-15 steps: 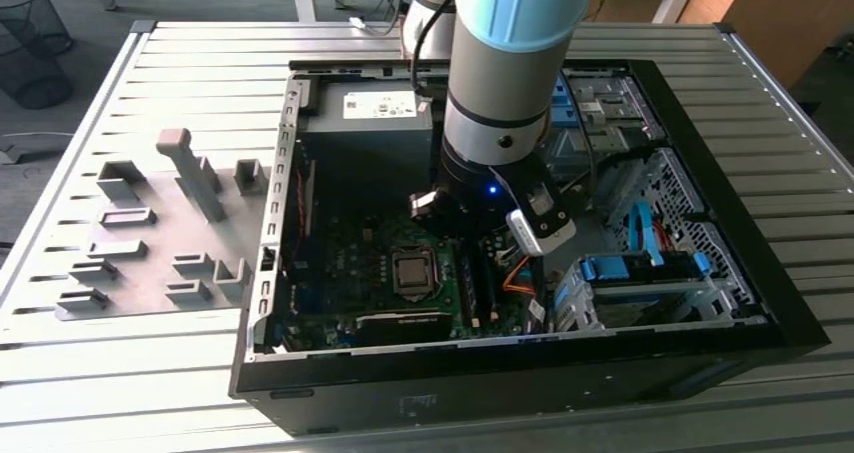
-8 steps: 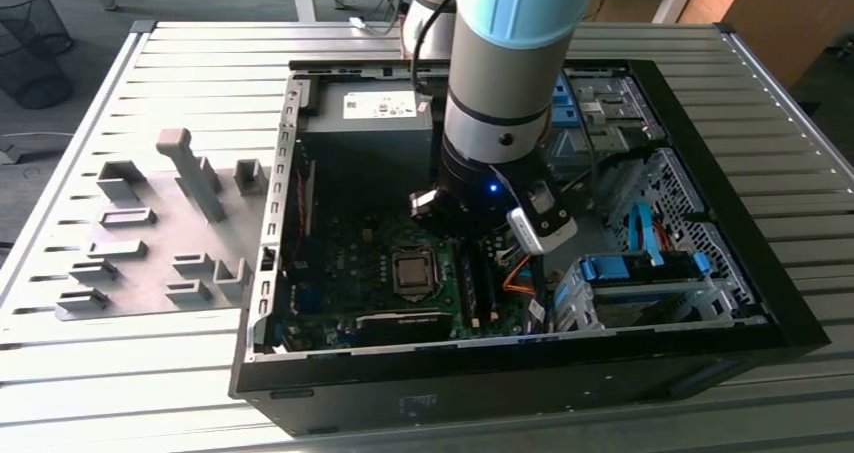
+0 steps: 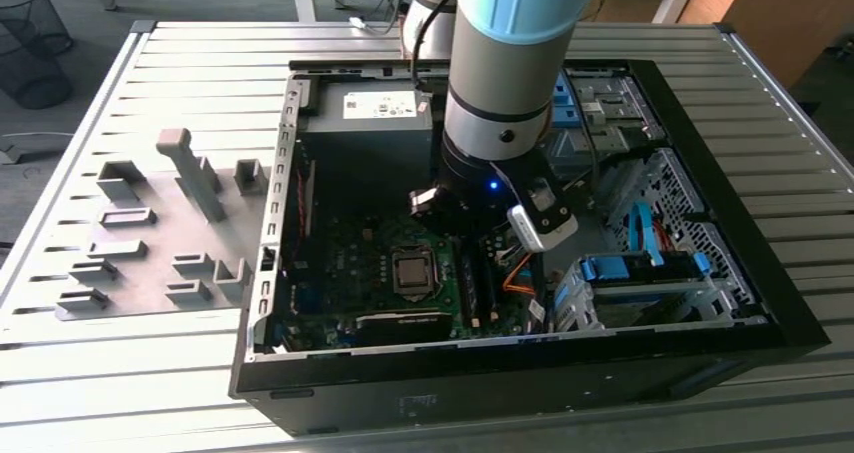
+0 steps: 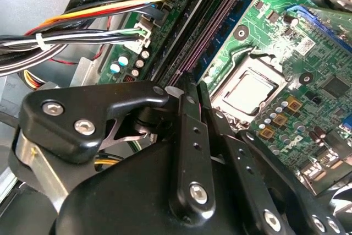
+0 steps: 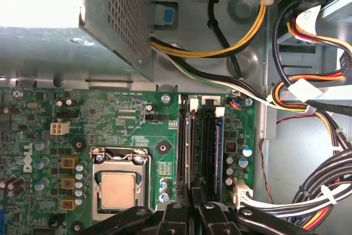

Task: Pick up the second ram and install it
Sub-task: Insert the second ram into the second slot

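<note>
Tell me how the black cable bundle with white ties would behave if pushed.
The black cable bundle with white ties is probably floppy: it curves loosely. It would likely spring back, since some wires end in a white connector on the green circuit board.

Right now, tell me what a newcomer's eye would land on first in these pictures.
The big grey-and-blue robot arm plunging into the open black computer case on the slatted metal table. In the first wrist view, the shiny square processor on the green motherboard, with the gripper poised at the memory slots beside it.
</note>
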Robot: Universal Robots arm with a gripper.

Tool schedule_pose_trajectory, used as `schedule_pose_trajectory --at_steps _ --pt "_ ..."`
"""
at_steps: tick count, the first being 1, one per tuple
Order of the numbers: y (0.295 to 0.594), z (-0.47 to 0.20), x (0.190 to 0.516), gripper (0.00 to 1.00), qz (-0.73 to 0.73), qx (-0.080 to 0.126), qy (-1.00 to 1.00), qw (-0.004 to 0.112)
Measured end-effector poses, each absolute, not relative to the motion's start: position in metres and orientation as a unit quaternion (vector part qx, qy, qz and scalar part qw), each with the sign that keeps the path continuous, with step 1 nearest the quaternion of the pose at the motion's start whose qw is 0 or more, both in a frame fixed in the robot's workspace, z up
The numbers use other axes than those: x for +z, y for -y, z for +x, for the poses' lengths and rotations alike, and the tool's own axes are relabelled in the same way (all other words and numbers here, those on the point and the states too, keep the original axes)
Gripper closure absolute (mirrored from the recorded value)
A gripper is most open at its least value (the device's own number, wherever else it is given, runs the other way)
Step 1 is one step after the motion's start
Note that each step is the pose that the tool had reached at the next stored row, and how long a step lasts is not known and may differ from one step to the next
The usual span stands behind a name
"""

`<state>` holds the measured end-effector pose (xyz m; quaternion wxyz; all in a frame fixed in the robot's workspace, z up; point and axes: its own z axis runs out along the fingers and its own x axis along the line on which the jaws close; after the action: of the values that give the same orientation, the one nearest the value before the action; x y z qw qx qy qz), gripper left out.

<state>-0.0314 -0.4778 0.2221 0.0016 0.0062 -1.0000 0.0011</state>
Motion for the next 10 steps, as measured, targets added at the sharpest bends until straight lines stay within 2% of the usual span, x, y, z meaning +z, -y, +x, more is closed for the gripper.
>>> schedule_pose_trajectory --at_steps 10 --pt "0.4779 -0.0304 0.2185 0.86 0.004 0.002 1.0 0.002"
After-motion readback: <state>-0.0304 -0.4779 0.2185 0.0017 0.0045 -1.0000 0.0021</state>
